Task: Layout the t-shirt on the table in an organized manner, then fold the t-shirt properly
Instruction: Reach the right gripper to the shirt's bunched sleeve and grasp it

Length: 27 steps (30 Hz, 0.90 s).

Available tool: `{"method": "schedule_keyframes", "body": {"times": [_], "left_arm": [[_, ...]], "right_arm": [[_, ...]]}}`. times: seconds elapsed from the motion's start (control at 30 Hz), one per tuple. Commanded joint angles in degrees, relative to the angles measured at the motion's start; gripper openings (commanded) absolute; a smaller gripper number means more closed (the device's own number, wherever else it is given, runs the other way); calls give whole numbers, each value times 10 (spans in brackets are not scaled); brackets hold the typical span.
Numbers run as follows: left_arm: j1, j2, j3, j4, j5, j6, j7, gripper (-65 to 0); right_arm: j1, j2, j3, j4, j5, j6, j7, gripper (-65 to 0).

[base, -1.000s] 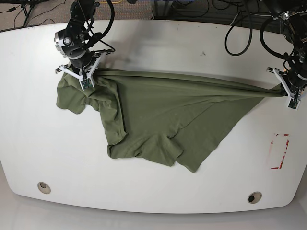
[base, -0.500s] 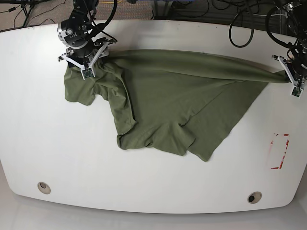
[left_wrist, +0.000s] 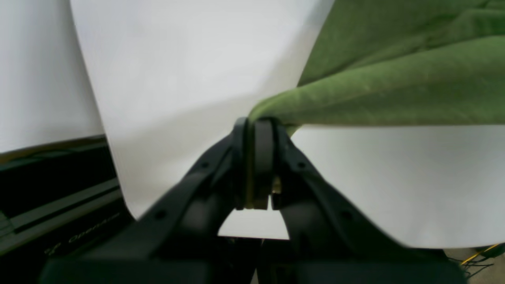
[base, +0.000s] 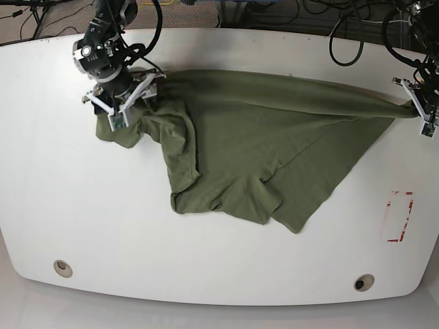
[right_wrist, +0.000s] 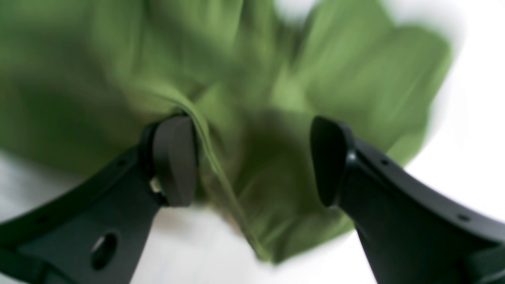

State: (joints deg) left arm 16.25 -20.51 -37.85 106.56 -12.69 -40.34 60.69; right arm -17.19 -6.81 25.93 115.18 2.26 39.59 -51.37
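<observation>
We find the t-shirt lying on the white desk, spread across its upper half from the far left corner area to the right edge, not yet laid flat. Its upper edge runs as a drawn-out fold toward the right, where the cloth narrows to a point at the left hand. In the left wrist view that hand has its jaws pressed together on a pinch of the olive cloth, which rises clear of the desk surface just at the grip. The right hand stands over the bunched sleeve end at the left of the base view. In the right wrist view its fingers stand well apart, with a ridge of the blurred green cloth running between them and lying against the inner face of one finger; the other finger is clear of the cloth, so we record this hand as open and gripping nothing. The lower part of the shirt lies crumpled in overlapping folds toward the desk's middle. A red-and-white tape rectangle sits near the right edge, apart from the shirt, and two round grommet holes lie along the near edge.
</observation>
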Motion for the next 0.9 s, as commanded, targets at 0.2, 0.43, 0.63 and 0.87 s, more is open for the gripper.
{"method": "schedule_keyframes", "body": {"times": [0.2, 0.43, 0.63, 0.87], "left_arm": [[-6, -9, -2, 9, -1, 3, -6, -650], [-6, -8, -2, 9, -1, 3, -6, -650], [-6, -8, -3, 9, -1, 3, -6, -650], [-6, -8, -5, 9, -1, 3, -6, -650]], "right_arm": [[116, 16, -2, -32, 48, -1, 14, -220], [210, 28, -3, -133, 46, -3, 14, -224], [259, 43, -3, -195, 46, -5, 14, -220], [312, 49, -3, -277, 46, -6, 14, -225]]}}
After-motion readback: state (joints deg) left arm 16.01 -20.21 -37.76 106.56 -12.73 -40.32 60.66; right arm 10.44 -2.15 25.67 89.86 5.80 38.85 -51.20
